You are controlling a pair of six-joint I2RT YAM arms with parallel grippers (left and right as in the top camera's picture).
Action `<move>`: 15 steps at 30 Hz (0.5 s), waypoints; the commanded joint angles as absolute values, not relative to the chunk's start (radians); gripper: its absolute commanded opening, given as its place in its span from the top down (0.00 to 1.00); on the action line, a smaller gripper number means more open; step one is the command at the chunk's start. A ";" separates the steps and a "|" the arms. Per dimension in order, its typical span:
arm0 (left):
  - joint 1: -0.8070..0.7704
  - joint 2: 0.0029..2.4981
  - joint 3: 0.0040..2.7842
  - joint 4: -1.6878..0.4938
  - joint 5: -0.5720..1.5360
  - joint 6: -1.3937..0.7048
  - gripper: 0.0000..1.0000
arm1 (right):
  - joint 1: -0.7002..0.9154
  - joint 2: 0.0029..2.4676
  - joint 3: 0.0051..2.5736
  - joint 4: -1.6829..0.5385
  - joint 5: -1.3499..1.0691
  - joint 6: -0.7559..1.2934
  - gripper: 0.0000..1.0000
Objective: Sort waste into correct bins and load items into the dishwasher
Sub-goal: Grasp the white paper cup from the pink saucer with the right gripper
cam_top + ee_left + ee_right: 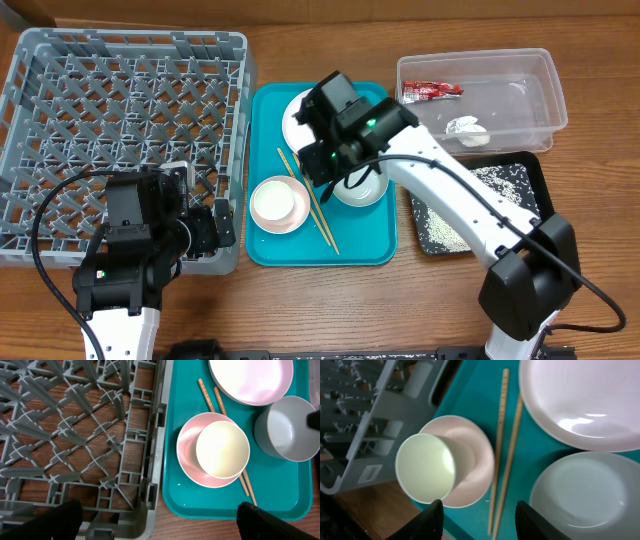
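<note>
On the teal serving tray [375, 245] a small white cup [277, 200] sits inside a pinkish-white bowl [262, 217]. Thin wooden chopsticks [313, 212] lie beside them. The white plate [296, 120] and the pale greenish-white bowl [365, 192] are partly hidden by my right arm. My right gripper [485, 522] is open and empty above the chopsticks [502, 445], between the cup [425, 467] and the greenish bowl [585, 495]. My left gripper [160, 525] is wide open and empty at the grey dish rack's [130, 120] front right corner.
The clear tub [530, 95] at the back right holds the red wrapper [432, 90] and the white tissue [467, 128]. The black tray [530, 180] in front of it holds rice grains [500, 185]. No dark-brown scrap shows.
</note>
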State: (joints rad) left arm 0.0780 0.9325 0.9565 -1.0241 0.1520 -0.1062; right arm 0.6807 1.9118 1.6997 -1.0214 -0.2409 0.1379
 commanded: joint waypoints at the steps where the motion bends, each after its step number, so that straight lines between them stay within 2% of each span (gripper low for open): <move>1: 0.079 0.929 0.982 -1.020 0.146 -0.120 0.00 | 0.724 1.940 1.707 -1.019 -0.256 0.185 0.52; 9: 0.079 0.929 0.982 -1.021 0.147 -0.120 0.00 | 0.785 2.048 1.707 -1.017 -0.253 0.237 0.54; 11: 0.079 0.929 0.982 -1.021 0.147 -0.120 0.00 | 0.786 2.071 1.707 -1.016 -0.252 0.244 0.58; 14: 0.079 0.929 0.982 -1.021 0.147 -0.120 0.00 | 0.786 2.088 1.707 -1.016 -0.252 0.244 0.73; 15: 0.079 0.929 0.982 -1.021 0.147 -0.120 0.00 | 0.786 2.088 1.707 -1.015 -0.252 0.244 0.75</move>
State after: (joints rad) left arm 0.0780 0.9325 0.9565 -1.0241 0.1520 -0.1062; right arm 0.7868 2.0869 1.6997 -1.0183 -0.2543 0.2298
